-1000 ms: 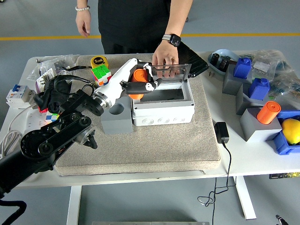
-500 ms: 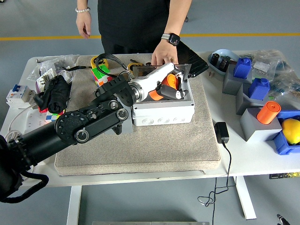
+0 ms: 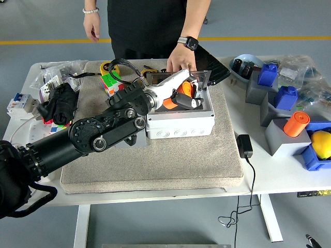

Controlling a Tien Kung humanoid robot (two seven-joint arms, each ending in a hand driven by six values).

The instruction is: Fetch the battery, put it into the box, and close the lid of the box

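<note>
My left hand [image 3: 185, 97], white with dark fingers, reaches in from the left over the open grey box [image 3: 180, 124] and is shut on the orange battery [image 3: 179, 98]. The battery hangs tilted above the box's opening. The box's clear lid [image 3: 176, 77] stands raised at the back, and a person's hand [image 3: 178, 61] with a black watch holds it there. A grey holder block [image 3: 130, 135] beside the box is mostly hidden behind my forearm. My right hand is out of view.
A Rubik's cube [image 3: 110, 81] and yellow tape measure [image 3: 109, 66] lie at the back left. Grey and blue holders, another orange battery [image 3: 296, 123] and a yellow ball [image 3: 320, 142] stand at the right. A black charger [image 3: 244, 145] lies beside the mat [image 3: 155, 165].
My left hand carried the orange battery rightwards from beside the grey holder to over the box opening. The person's hand kept holding the lid up.
</note>
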